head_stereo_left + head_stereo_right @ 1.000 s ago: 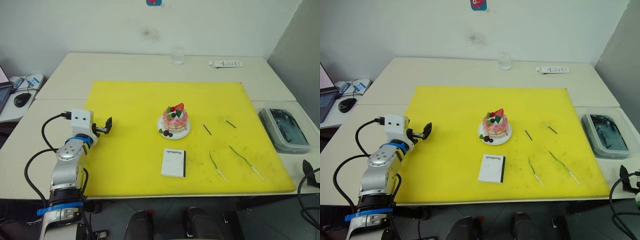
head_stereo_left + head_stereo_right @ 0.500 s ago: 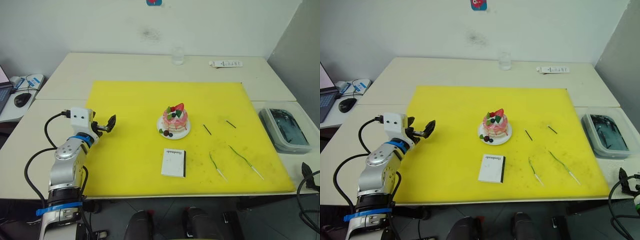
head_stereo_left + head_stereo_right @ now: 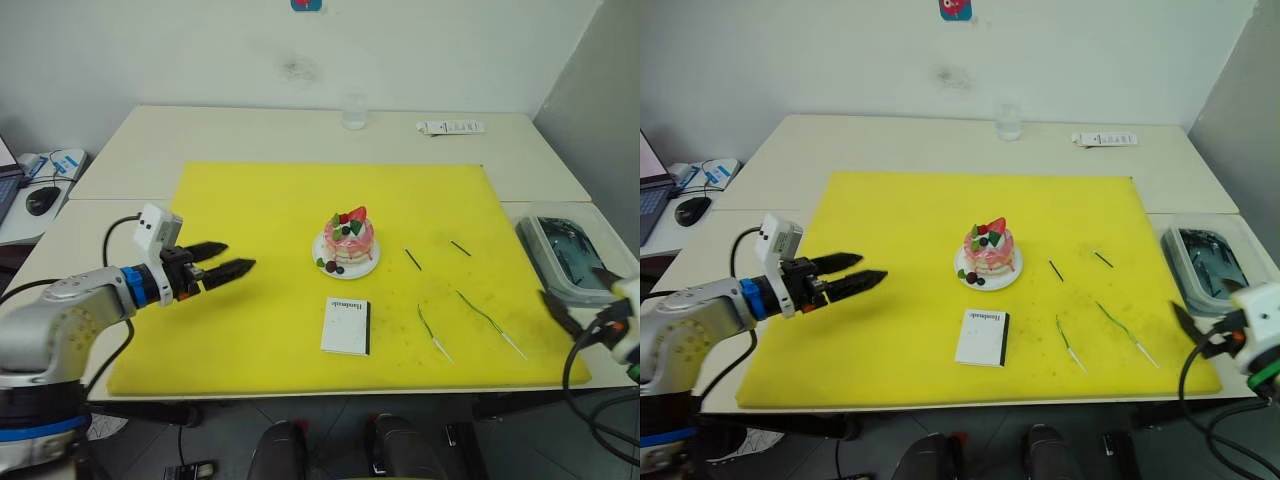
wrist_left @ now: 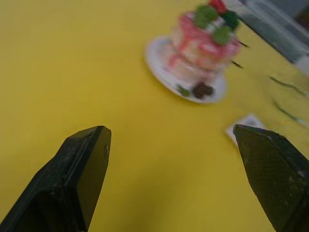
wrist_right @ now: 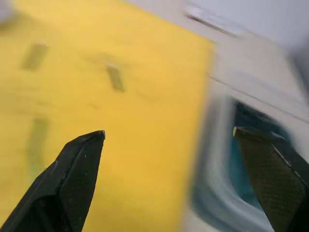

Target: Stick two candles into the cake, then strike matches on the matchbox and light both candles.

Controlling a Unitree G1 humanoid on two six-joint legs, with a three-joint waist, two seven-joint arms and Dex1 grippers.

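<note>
Two candles, two matches, one cake, one matchbox

left gripper extended forward, jaws apart; right gripper jaws apart.

Pale tables pushed together, a big yellow mat on top, a clear glass and white remote at the back, a clear box on the right

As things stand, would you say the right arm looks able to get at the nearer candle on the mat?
Probably yes: the right gripper, open, hangs at the mat's right edge, and the nearer candle lies flat on bare yellow mat with nothing between.
</note>
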